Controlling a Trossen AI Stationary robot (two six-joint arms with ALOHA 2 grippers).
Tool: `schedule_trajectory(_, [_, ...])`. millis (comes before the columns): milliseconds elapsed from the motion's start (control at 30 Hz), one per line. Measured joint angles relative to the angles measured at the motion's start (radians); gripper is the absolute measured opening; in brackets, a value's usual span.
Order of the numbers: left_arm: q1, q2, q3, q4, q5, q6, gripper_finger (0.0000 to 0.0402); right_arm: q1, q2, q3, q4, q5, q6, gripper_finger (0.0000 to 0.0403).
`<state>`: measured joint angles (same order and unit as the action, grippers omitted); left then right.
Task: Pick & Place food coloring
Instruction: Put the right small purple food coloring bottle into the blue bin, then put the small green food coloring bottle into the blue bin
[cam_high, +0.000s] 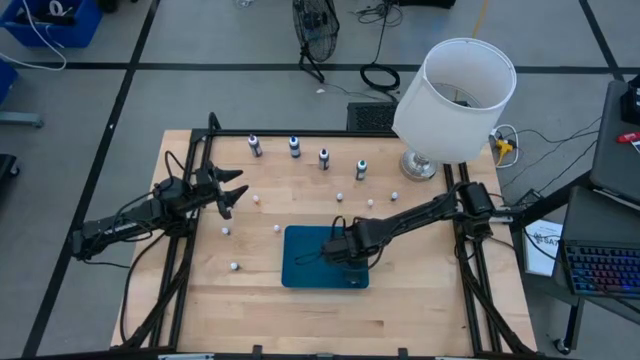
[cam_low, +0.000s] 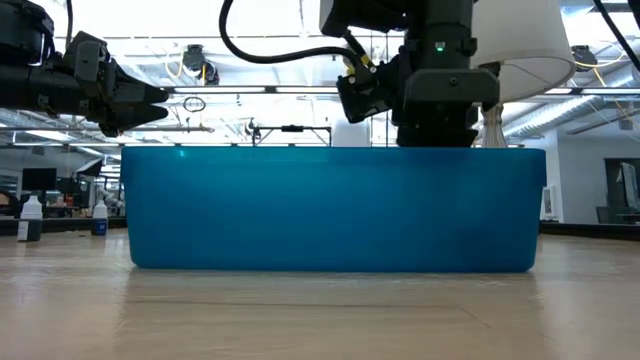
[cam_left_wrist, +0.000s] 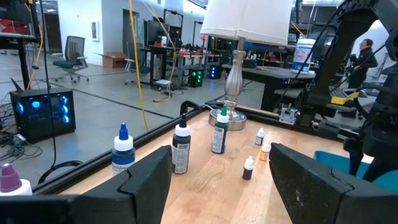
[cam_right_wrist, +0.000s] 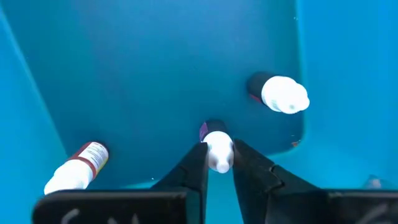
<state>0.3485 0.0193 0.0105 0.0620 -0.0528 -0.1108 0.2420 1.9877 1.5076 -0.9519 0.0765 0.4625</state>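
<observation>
A blue bin stands on the wooden table near its middle, filling the low view. My right gripper reaches down into it and is shut on a tiny food coloring bottle with a white cap. Two more tiny bottles are on the bin's floor: one upright, one lying on its side. Several others stand scattered on the wood. My left gripper waits open above the table's left part, holding nothing. My right gripper pinches the tiny bottle's white cap between its two fingertips. The fingers come from above, pointing down into the bin. The bottle is upright below them, its dark body toward the bin's floor. Whether its base rests on the floor cannot be seen.
A row of larger dropper bottles stands along the table's far edge. A lamp with a white shade stands at the far right corner. Black frame rails run along the table's sides. Bare wood lies in front of the bin.
</observation>
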Motion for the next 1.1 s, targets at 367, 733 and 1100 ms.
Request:
schedule_trajectory(367, [0.0,0.0,0.0,0.0,0.0,0.0,0.0269,0.0,0.003,-0.011,0.001,0.0,0.022,0.009])
schedule_trajectory(733, [0.0,0.0,0.0,0.0,0.0,0.001,0.0269,-0.001,-0.068,-0.013,-0.012,-0.001,0.082,0.0105])
schedule_trajectory(1100, [0.0,0.0,0.0,0.0,0.0,0.001,0.0269,-0.004,-0.247,-0.012,-0.17,0.19,0.077,0.0105])
